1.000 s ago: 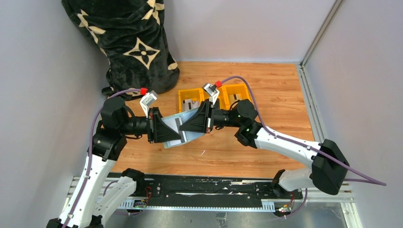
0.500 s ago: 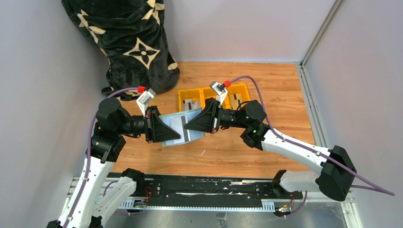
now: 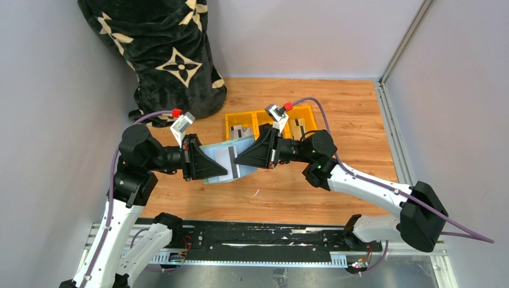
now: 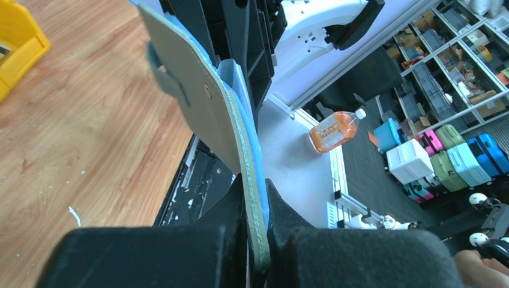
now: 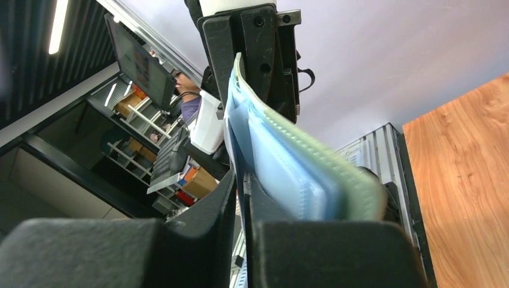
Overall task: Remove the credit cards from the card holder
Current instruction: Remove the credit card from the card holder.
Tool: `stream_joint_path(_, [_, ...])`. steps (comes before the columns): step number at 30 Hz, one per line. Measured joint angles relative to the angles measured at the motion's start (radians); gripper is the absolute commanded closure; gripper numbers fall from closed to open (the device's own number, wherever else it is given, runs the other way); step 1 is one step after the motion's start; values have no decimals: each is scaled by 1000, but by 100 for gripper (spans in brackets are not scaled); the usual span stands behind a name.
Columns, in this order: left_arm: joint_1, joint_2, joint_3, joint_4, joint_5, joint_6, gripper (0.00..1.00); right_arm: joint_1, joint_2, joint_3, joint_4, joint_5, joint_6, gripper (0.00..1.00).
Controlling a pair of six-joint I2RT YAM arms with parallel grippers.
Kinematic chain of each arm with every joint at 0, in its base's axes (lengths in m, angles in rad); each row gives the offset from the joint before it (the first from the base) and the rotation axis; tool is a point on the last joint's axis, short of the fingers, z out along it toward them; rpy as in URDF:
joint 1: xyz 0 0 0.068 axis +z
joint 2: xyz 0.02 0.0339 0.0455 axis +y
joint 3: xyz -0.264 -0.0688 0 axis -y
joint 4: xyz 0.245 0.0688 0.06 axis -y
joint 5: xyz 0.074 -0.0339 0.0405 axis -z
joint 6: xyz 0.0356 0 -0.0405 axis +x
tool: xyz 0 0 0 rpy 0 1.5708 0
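The sage-green card holder [image 3: 246, 146] hangs in the air between both grippers, above the wooden table. My left gripper [image 3: 227, 174] is shut on the holder's green cover, seen edge-on in the left wrist view [image 4: 198, 102] with its snap tab. My right gripper [image 3: 236, 162] is shut on a thin bluish inner layer of the holder [image 5: 312, 168]. I cannot tell whether that layer is a sleeve or a card. A pale credit card [image 3: 222, 161] with a dark stripe shows inside the open holder. The jaws of both grippers are pressed together.
A yellow three-compartment tray [image 3: 230, 122] stands on the table behind the grippers, with cards lying in its left [image 3: 243, 131] and right [image 3: 297, 125] compartments. A black patterned blanket [image 3: 162, 54] is heaped at the back left. Grey walls close in the left, back and right.
The right gripper has drawn slightly rightward, away from the left one. The card holder is spread a little wider between them.
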Motion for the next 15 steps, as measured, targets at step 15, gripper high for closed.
stream_joint_path(15, [-2,-2,8,11,-2,-4,98,-29,26,-61,196,-14,129,100])
